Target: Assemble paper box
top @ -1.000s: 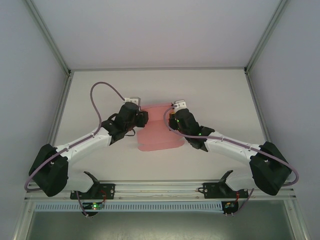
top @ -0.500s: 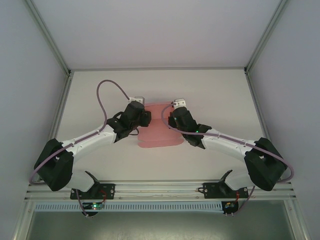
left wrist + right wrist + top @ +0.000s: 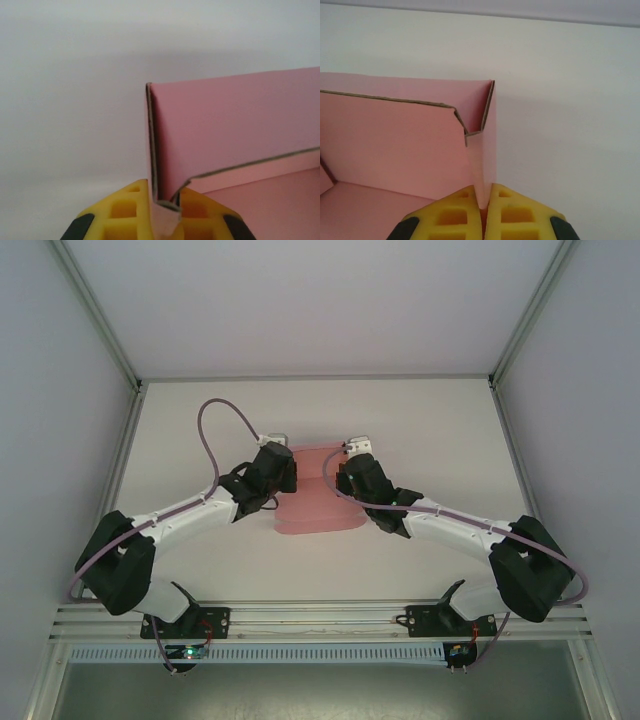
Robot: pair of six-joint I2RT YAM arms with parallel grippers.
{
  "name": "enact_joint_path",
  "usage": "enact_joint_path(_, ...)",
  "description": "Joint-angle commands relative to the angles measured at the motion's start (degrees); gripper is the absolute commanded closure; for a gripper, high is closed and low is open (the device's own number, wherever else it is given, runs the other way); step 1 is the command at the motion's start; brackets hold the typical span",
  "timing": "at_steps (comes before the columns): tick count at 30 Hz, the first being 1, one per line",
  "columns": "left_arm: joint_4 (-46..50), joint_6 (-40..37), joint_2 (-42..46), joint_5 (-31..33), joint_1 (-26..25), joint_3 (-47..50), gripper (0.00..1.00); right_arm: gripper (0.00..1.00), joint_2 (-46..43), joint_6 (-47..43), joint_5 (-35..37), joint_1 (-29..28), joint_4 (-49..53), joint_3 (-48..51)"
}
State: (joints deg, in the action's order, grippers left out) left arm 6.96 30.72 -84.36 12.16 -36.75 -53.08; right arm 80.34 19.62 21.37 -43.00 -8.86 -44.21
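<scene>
Grip changes: we now see the left pincer (image 3: 164, 202) clamped shut on the paper box (image 3: 316, 506). The right pincer (image 3: 484, 201) stays clamped on its other end.

— Any text, label, brand, number or sign to read?
— None legible.
— Not even on the paper box (image 3: 240, 130)?
— Plain pink card, no print on the faces seen.
</scene>
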Motion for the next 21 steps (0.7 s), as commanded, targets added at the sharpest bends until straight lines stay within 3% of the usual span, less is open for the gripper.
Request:
enact_joint_path(1, -1.78, 1.76, -0.59, -1.22, -0.64, -0.95, 1.0, 1.0, 0.91, 1.62, 1.11, -0.15, -2.8, -0.85)
enact_joint_path(5, -1.41, 2.04, -0.11, -1.57, -1.28, -1.45, 1.0, 1.0, 2.98, 0.69, 6.11, 0.45, -1.89, -1.0)
enact_joint_path(11, 2.39, 2.66, -2.33, 6.3, -2.83, -3.34, 1.0, 1.0, 5.34, 1.05, 7.75, 0.86, -2.65, -0.44)
enact_joint_path(16, 4.68, 4.5, -4.83, 9.8, -3.01, -4.44, 1.0, 1.0, 9.61, 0.44, 16.79, 0.56, 0.15, -1.77)
enact_joint_path(21, 13.19, 9.1, -4.5, 17.91, -3.82, -6.54, 1.0, 1.0, 12.0, 0.86, 25.79, 1.84, 0.62, -2.28)
